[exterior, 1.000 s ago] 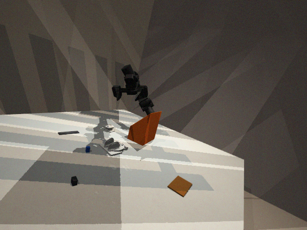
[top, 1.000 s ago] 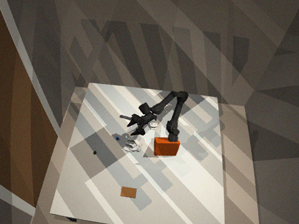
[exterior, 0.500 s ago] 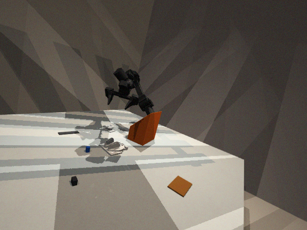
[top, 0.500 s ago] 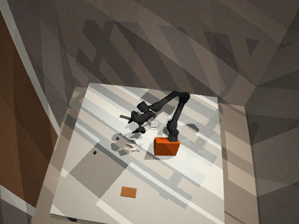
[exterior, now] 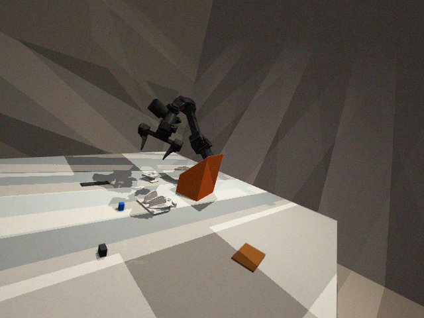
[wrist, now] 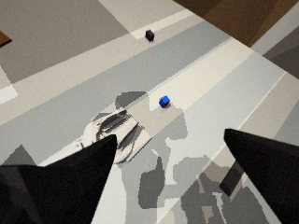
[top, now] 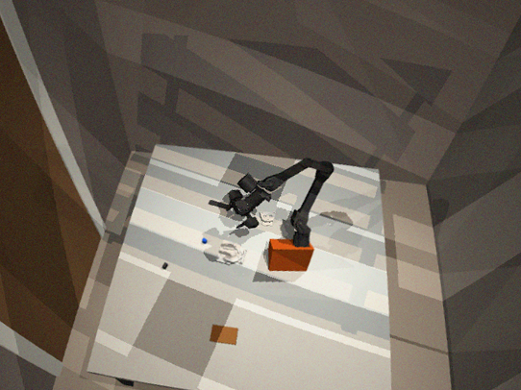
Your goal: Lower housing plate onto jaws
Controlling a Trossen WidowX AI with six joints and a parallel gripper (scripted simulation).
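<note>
A white assembly (top: 229,253) (exterior: 158,202) (wrist: 117,133) lies on the table, with two curved jaws standing up side by side on a flat ribbed plate. A smaller white piece (top: 267,218) (exterior: 150,176), which looks like the housing plate, lies apart from it, towards the arm's side; its exact shape is too small to tell, and I cannot make it out in the wrist view. My gripper (top: 230,218) (exterior: 152,154) (wrist: 169,136) is open and empty, with its fingers pointing down above the table. It is touching neither white part. In the wrist view the left finger partly covers the assembly's near side.
A tall orange block (top: 289,256) (exterior: 195,185) stands at the arm's base, close to the assembly. A blue cube (top: 204,241) (exterior: 121,206) (wrist: 163,101), a black cube (top: 164,266) (exterior: 103,250) (wrist: 149,35), a dark bar (exterior: 95,183) and a flat orange tile (top: 224,334) (exterior: 248,257) also lie on the table.
</note>
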